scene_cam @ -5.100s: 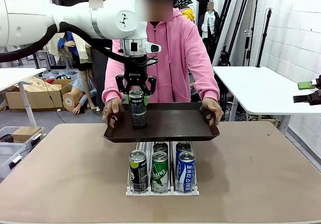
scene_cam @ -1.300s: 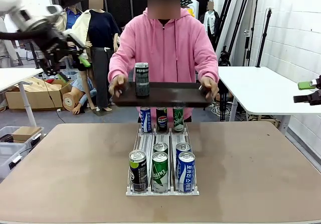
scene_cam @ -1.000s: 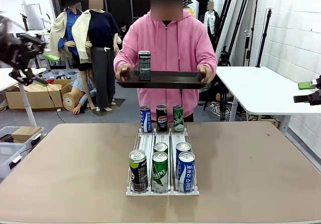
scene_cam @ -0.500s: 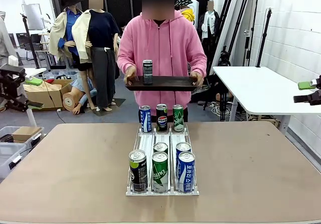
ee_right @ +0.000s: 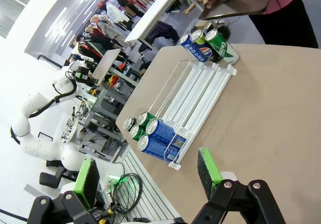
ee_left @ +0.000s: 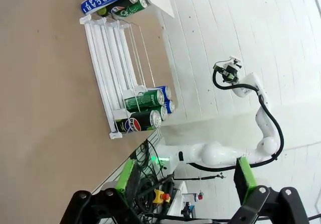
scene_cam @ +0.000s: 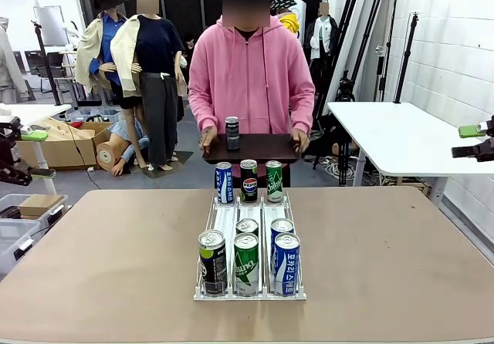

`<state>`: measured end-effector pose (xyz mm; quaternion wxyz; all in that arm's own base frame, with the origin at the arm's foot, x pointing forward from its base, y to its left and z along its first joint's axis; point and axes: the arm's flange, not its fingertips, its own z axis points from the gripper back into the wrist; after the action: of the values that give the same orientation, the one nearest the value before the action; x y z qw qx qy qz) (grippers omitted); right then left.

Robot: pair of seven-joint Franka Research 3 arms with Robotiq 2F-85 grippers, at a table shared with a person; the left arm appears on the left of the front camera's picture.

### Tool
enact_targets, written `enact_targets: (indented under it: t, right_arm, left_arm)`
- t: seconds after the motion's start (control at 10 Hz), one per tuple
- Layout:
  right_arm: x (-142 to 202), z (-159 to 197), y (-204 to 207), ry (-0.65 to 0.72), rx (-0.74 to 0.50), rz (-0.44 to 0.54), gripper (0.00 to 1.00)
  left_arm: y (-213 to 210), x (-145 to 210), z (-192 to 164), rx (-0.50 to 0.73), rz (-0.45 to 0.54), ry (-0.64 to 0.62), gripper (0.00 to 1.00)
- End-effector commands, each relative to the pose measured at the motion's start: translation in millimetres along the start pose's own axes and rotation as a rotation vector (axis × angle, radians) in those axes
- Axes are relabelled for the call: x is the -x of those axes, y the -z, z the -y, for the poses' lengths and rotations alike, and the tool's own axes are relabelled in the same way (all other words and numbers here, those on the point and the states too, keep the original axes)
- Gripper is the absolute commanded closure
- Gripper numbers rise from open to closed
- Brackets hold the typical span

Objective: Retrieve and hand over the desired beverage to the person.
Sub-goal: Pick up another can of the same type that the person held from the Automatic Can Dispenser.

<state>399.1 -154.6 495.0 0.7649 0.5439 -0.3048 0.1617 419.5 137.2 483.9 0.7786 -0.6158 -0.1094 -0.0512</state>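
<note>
Both arms keep off the table's (scene_cam: pixel 100 267) sides, so its top is free all around the rack (scene_cam: pixel 228 214) of cans. The left gripper (ee_left: pixel 184 173) and right gripper (ee_right: pixel 147 166) gape wide, holding nothing. Past the far edge the person (scene_cam: pixel 251 74) holds a tray (scene_cam: pixel 266 150) with one dark can (scene_cam: pixel 232 133) upright on it. Its label looks too small to read.

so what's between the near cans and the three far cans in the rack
Bare white rack rails run between the near cans and the far cans, with nothing on them; the right wrist view shows that stretch best.
</note>
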Motion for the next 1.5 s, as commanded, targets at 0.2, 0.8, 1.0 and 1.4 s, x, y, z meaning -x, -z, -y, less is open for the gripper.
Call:
enact_targets:
  t: [0.2, 0.8, 1.0, 1.4]
  right_arm:
    - [-0.4, -0.2, 0.6, -0.005, -0.010, 0.003, 0.00]
    - [-0.4, -0.2, 0.6, -0.005, -0.010, 0.003, 0.00]
    - [-0.4, -0.2, 0.6, -0.005, -0.010, 0.003, 0.00]
    - [-0.4, -0.2, 0.6, -0.005, -0.010, 0.003, 0.00]
  left_arm:
    - [2.8, -3.9, -5.3, 0.007, -0.015, -0.001, 0.00]
    - [2.8, -3.9, -5.3, 0.007, -0.015, -0.001, 0.00]
    - [2.8, -3.9, -5.3, 0.007, -0.015, -0.001, 0.00]
    - [2.8, -3.9, -5.3, 0.007, -0.015, -0.001, 0.00]
